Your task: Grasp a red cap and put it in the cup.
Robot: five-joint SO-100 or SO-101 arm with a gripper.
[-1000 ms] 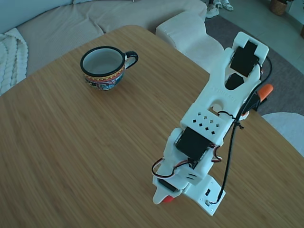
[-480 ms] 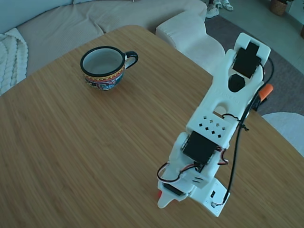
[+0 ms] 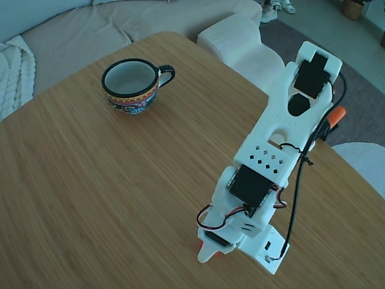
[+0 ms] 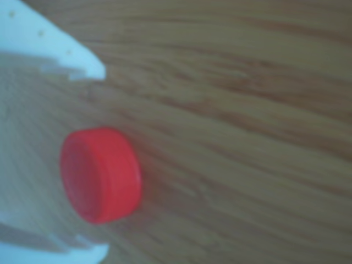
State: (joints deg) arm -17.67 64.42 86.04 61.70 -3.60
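In the other view the red cap lies on the wood between two white fingers, with a gap showing on each side of it. My gripper is open around the cap. In the fixed view the gripper points down at the table top, and only red slivers of the cap show on both sides of it. The cup, white inside with a black rim and patterned band, stands upright far off at the upper left.
The wooden table runs on below the gripper. An orange clamp handle sticks out by the arm's base at the right. A beige sofa runs behind the table.
The gripper end of the arm has shifted slightly right and lower. The cap, earlier seen under the fingertips, now shows only as slivers on both sides of them. The cup has not moved.
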